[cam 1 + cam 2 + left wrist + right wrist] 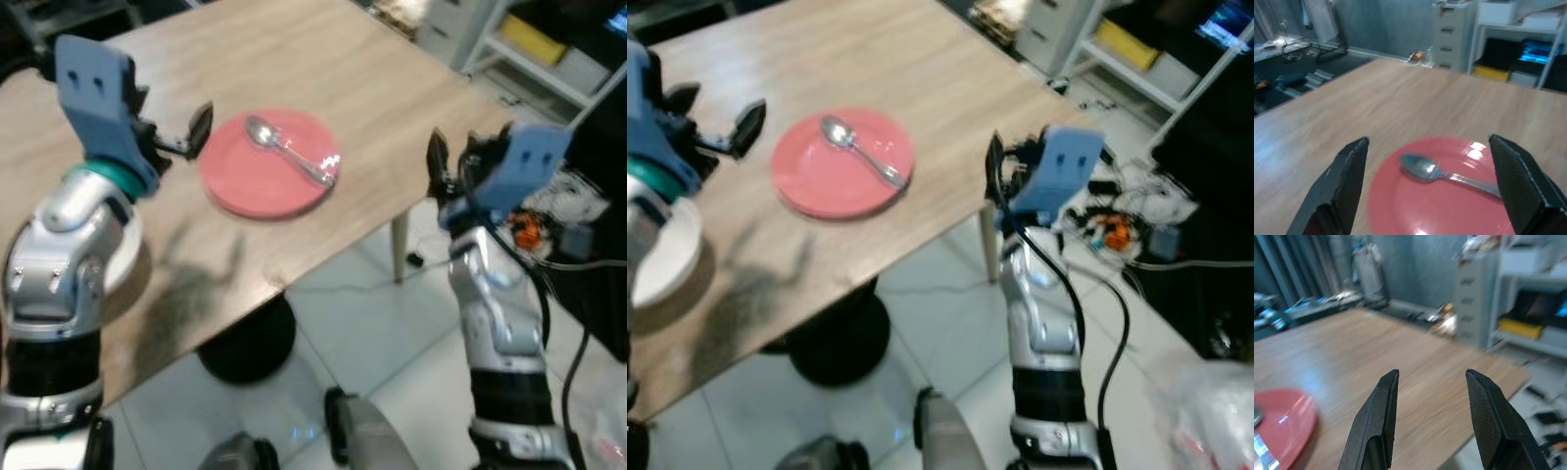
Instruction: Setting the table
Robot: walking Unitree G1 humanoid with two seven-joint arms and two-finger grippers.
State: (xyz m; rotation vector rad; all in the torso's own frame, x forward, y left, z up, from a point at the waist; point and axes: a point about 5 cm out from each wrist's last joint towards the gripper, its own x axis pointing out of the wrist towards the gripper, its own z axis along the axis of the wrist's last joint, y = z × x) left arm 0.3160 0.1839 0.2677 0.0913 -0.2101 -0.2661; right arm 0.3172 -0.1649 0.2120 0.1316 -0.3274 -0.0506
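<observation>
A wooden counter (294,59) holds a red plate (269,163) with a spoon (289,150) lying on it. The left pincer (1425,191) hovers wide beside the plate; the right pincer (1432,416) gapes empty off the counter's edge.

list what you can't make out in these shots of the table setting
- White dish at the table's near left: mostly hidden behind the left arm in the left eye view, cut by the frame edge in the right eye view; bowl or plate is unclear.
- Red plate: its near part is cut off by the left wrist view's edge.
- Spoon: just a sliver at the right wrist view's corner.
- Clutter on the floor past the table: too small and blurred to identify.
</observation>
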